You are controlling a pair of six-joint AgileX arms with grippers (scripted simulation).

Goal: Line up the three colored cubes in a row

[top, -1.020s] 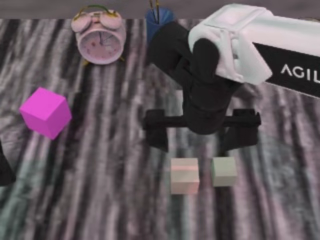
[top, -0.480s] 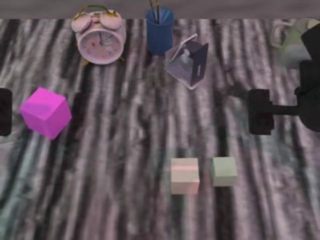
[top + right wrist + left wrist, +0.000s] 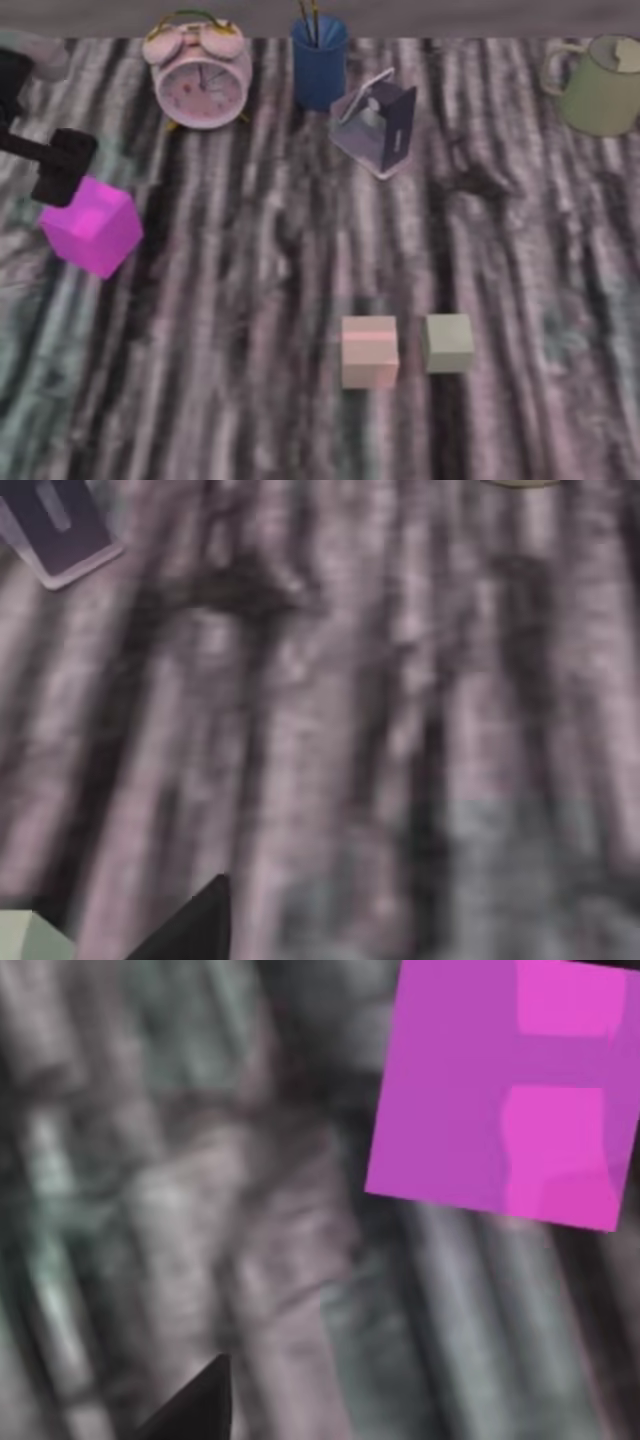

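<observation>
Left pincer [image 3: 40,165] now over magenta cube [image 3: 95,228].

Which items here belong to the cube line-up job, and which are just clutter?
Job:
magenta cube, at the left, under the left gripper
pink cube
green cube, beside the pink cube

Clutter:
alarm clock
blue pen cup
mug
small stand

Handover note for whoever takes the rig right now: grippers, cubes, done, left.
Left gripper: at the top view's left, at the far edge of the large bright magenta matte cube, not holding it.
Right gripper: out of the top view.
Mid-sized pale pink cube and small pale sage-green cube: side by side near the front, centre-right, a small gap between.
Done: those two lined up.
Left: bring the magenta cube into their row.
</observation>
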